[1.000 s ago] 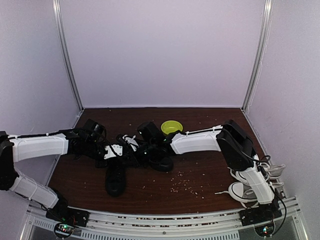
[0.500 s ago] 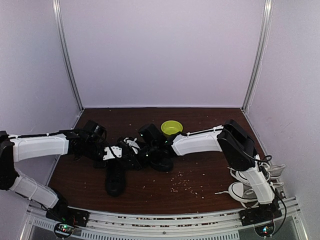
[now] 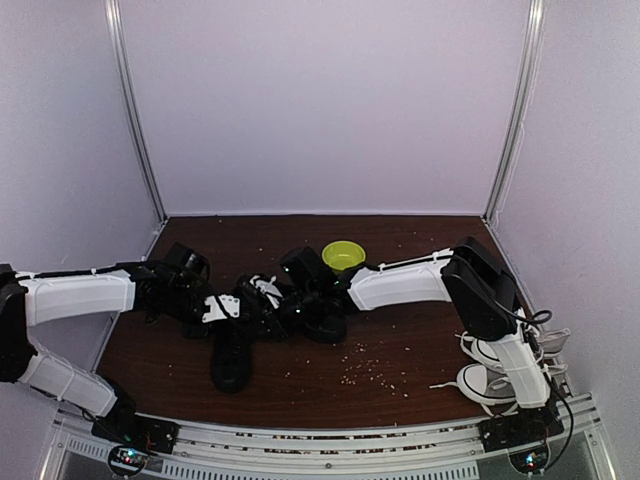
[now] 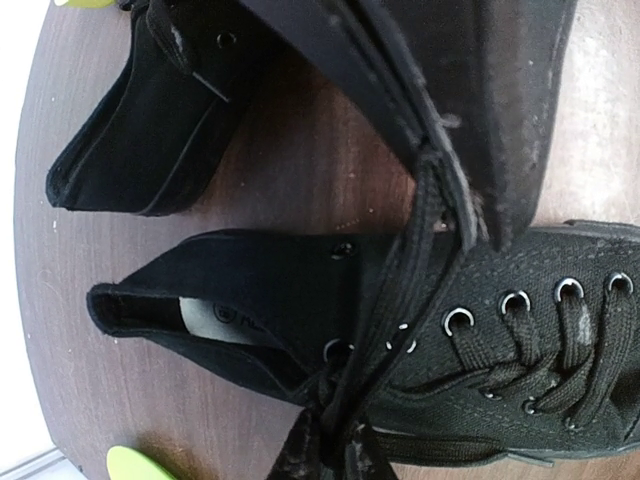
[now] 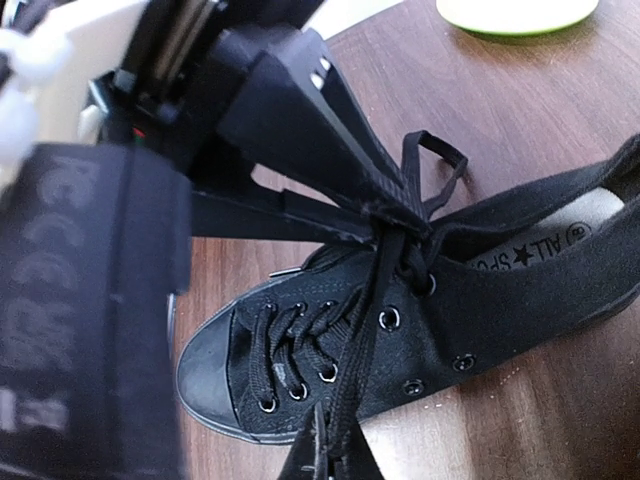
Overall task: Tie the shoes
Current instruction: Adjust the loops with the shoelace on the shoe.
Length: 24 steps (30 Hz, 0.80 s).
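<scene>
1. One black shoe (image 3: 231, 360) lies on the worktop (image 3: 420, 340) left of the centre. Its toe points toward the arm bases and its heel end is under both end effectors.
2. The second shoe (image 3: 325, 322) lies just beside it on the right. In the left wrist view, bare wood shows between the two.
3. The left end effector (image 5: 398, 212) is closed. Its fingers meet in a point above the tongue and pinch the lace (image 5: 360, 335) there, and a small loop stands out past the tips.
4. The right end effector (image 4: 462, 205) is also closed on the lace. A stretch of lace runs taut from the top eyelets to its fingertips.
5. The lower eyelets are laced in crosses. The mouth of the shoe is open and the printed insole shows.
6. A green bowl (image 3: 343, 255) stands behind the shoes.
7. Crumbs (image 3: 368, 368) lie scattered toward the near right.
8. White-laced sneakers (image 3: 490, 380) sit beside the base of the right arm.
</scene>
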Each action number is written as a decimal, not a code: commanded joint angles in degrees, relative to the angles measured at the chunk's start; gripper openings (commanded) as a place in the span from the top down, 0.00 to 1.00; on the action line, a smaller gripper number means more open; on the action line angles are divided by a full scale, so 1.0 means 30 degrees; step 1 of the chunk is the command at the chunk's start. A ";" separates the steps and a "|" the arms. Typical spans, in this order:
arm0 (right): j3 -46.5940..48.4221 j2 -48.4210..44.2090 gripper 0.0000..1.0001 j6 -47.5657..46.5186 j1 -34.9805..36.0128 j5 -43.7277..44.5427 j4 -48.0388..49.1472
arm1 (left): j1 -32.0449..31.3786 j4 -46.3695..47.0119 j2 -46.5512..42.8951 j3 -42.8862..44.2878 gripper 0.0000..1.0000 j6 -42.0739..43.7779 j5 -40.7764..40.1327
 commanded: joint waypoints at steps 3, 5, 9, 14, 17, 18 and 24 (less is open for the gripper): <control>-0.0307 -0.1046 1.00 -0.0496 0.0016 -0.0263 -0.0327 | 0.0173 0.0125 0.0660 -0.0043 0.93 0.0104 0.0027; -0.0464 -0.1128 1.00 -0.0569 0.0007 -0.0238 -0.0342 | 0.0176 0.0187 0.0765 0.0014 0.93 0.0124 0.0127; -0.0457 -0.1028 1.00 -0.0603 -0.0029 -0.0203 -0.0378 | 0.0174 0.0353 0.0807 0.0098 1.00 0.0142 0.0559; -0.0073 -0.0745 1.00 -0.0431 -0.0041 -0.0148 -0.0329 | 0.0182 0.0078 0.0163 0.0599 0.84 -0.0239 0.1186; 0.0319 -0.0387 1.00 -0.0277 -0.0076 -0.0196 -0.0315 | 0.0199 0.0352 -0.1161 0.0705 0.58 -0.0631 0.2156; 0.0406 -0.0306 1.00 -0.0207 -0.0087 -0.0184 -0.0274 | 0.0215 0.0390 -0.1560 0.0770 0.54 -0.0806 0.2224; 0.0562 -0.0128 1.00 0.0016 -0.0169 -0.0109 0.0009 | 0.0778 -0.2534 -0.3325 0.1514 0.45 -0.2010 0.3351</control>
